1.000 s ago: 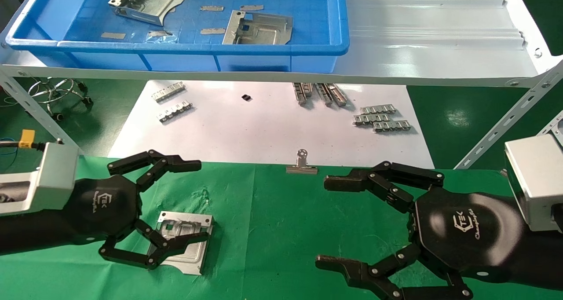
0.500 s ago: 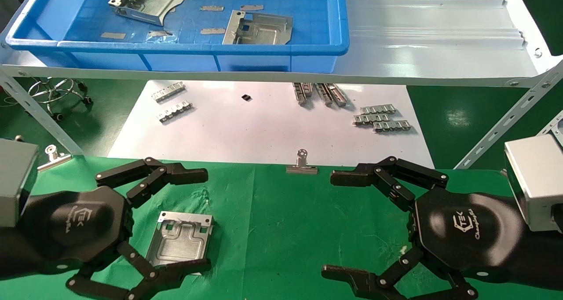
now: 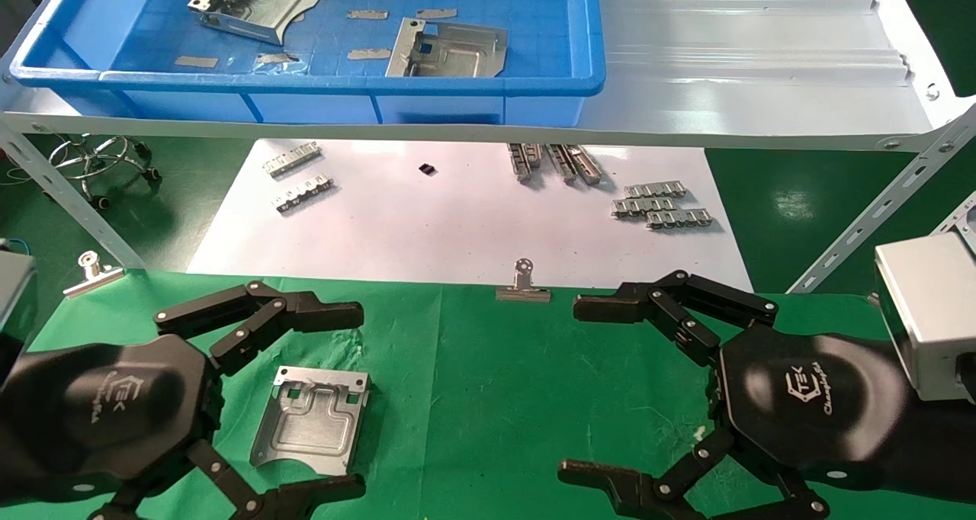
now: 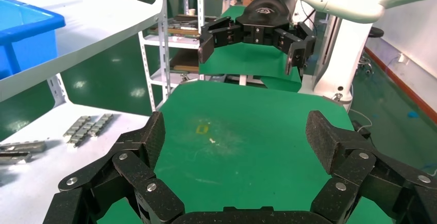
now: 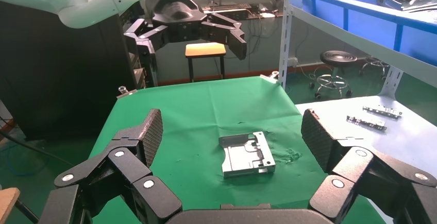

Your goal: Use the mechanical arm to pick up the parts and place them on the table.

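One silvery stamped part point(image 3: 311, 421) lies flat on the green-clothed table point(image 3: 488, 398); it also shows in the right wrist view point(image 5: 247, 154). My left gripper point(image 3: 341, 402) is open and empty at the near left. Its fingers point(image 3: 305, 314) straddle the part without touching it. In the left wrist view the left gripper point(image 4: 238, 136) holds nothing. My right gripper point(image 3: 579, 389) is open and empty over bare cloth at the right; the right wrist view shows the same point(image 5: 232, 131). Two more parts point(image 3: 259, 1) point(image 3: 450, 47) lie in the blue bin point(image 3: 305, 85).
The blue bin stands on a pale grey shelf point(image 3: 747, 70) above the table's far side. A white sheet point(image 3: 457, 223) holds toothed silver strips point(image 3: 662, 207). Binder clips point(image 3: 523, 285) point(image 3: 91, 272) grip the cloth's edge. Slanted shelf struts point(image 3: 877, 207) stand at both sides.
My left hand has drawn back toward the near left; its lower finger no longer overlaps the part, which stays on the cloth. My right hand shifted slightly.
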